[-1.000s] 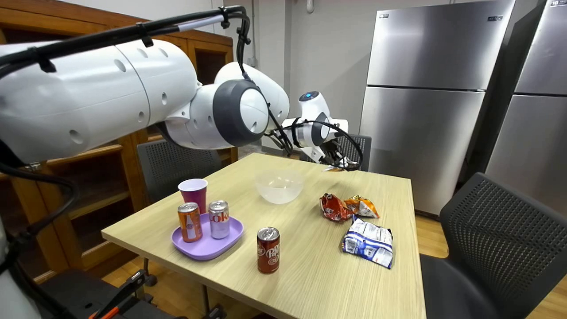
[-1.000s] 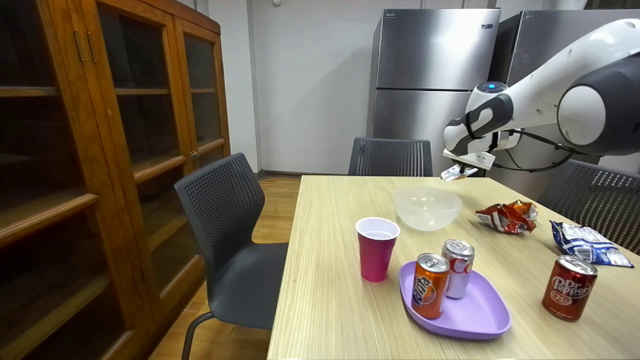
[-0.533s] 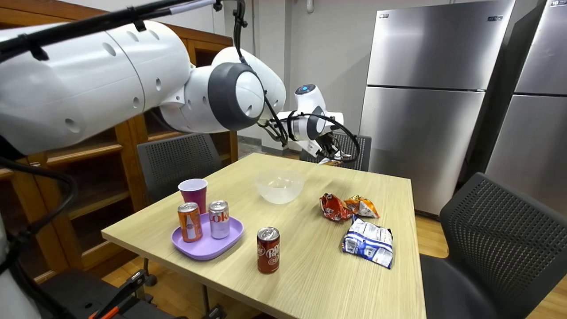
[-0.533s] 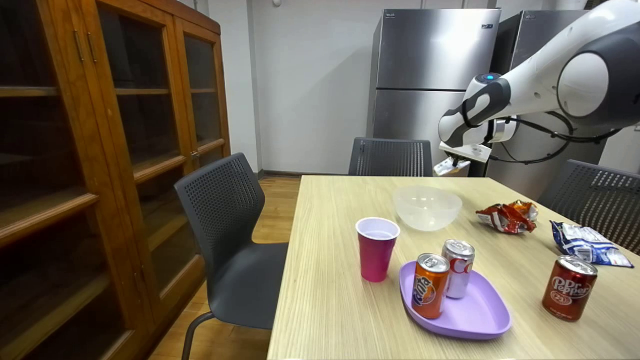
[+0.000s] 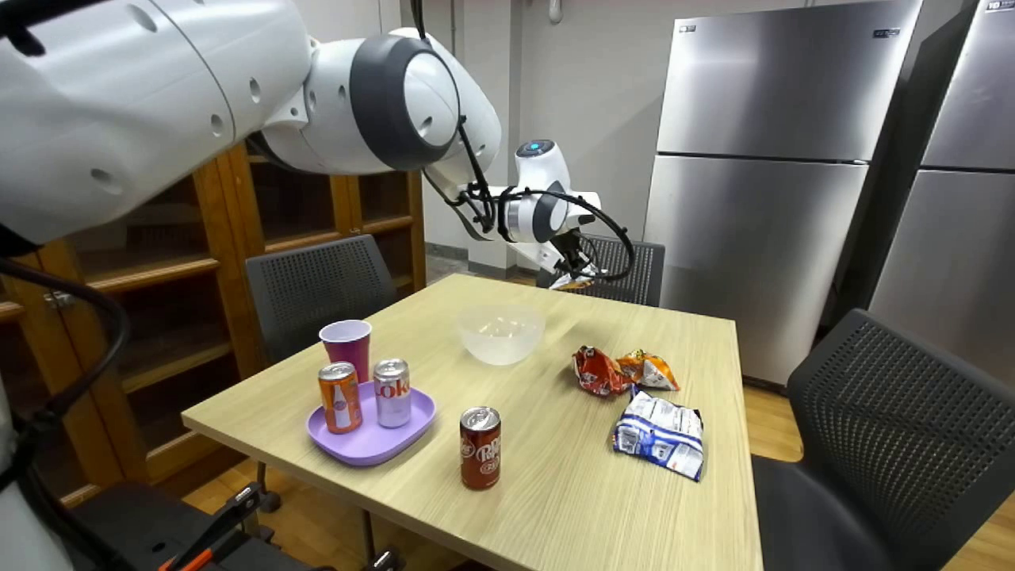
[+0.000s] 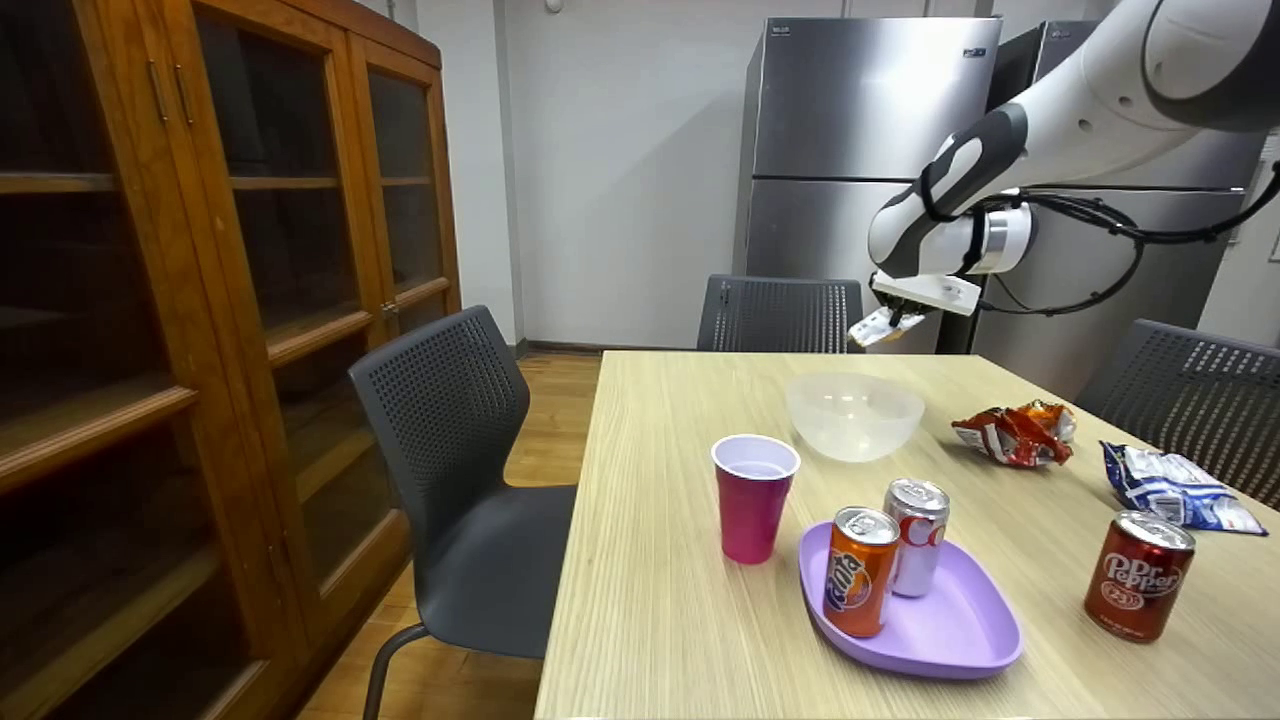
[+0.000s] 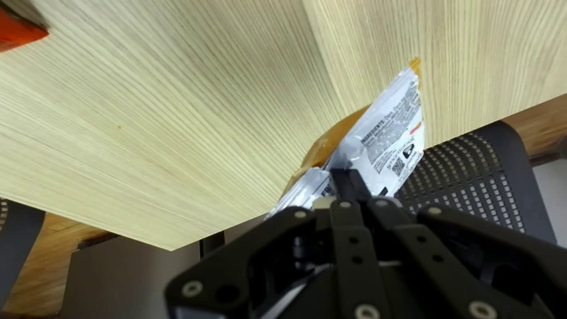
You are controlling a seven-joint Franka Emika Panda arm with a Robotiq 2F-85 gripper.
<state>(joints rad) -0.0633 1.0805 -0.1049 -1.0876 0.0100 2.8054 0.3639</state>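
Note:
My gripper (image 7: 350, 177) is shut on a crumpled snack bag (image 7: 390, 137), silvery white with print on one face and orange on the other. The bag sticks out on both sides of the fingertips; part of it is hidden behind the fingers. In both exterior views the gripper (image 5: 572, 255) holds the bag (image 6: 878, 327) above the far part of the wooden table (image 5: 555, 492), tilted. Nearest to it below is a frosted translucent bowl (image 5: 501, 337), which stands on the table nearer the cameras.
A red bag (image 5: 600, 371), an orange bag (image 5: 650, 369) and a blue-white bag (image 5: 660, 434) lie on the table. A Dr Pepper can (image 5: 480, 448) stands nearby. The purple tray (image 6: 950, 640) carries a Fanta can (image 6: 860, 572) and a Coke can (image 6: 918, 538), beside a magenta cup (image 6: 755, 500). Chairs (image 5: 896, 396) surround the table.
The gripper and its bag have moved to the left and somewhat upward in both exterior views. The arm's elbow has risen. The things on the table have stayed put.

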